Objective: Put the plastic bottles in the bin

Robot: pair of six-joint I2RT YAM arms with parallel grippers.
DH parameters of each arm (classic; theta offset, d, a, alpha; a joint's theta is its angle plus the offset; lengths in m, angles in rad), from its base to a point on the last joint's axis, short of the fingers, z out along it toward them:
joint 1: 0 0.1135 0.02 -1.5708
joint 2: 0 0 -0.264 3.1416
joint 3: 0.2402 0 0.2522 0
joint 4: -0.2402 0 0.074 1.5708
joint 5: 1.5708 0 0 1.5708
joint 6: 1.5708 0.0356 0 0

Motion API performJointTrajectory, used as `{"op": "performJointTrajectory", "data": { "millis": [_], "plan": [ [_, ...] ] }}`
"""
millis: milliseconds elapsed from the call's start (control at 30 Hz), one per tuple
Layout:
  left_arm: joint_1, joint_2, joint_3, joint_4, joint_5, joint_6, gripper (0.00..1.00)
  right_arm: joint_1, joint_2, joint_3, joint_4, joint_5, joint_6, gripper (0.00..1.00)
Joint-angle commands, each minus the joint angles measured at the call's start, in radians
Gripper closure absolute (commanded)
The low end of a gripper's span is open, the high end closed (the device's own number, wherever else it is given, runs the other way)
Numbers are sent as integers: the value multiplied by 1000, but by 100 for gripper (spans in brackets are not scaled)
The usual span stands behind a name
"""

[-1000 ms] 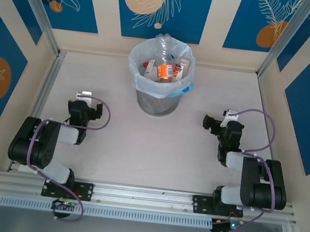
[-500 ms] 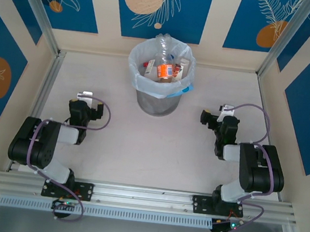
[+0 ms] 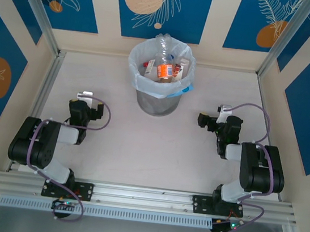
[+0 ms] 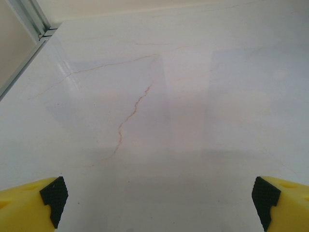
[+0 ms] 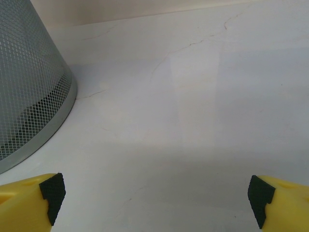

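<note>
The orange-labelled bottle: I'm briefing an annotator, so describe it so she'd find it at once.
At the far middle of the table stands the grey mesh bin with a white liner. In its centre sits the orange-labelled bottle, the only bright orange label among paler ones.

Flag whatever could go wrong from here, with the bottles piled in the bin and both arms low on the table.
1. The bin looks heaped: one clear bottle stands above the rim and may tip out if the bin is jolted.
2. The right gripper, fingers open and empty, sits near the bin's mesh wall; a swing to its left could nudge it.
</note>
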Motion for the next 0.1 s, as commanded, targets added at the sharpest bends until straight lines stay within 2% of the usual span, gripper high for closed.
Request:
{"op": "performJointTrajectory", "data": {
  "millis": [0, 67],
  "plan": [
    [-6, -1, 12, 20, 20, 6, 1, 2, 1, 25, 4, -22, -23, 1],
    [-5, -2, 10, 24, 20, 6, 1, 2, 1, 25, 3, -21, -23, 1]
  ]
}}
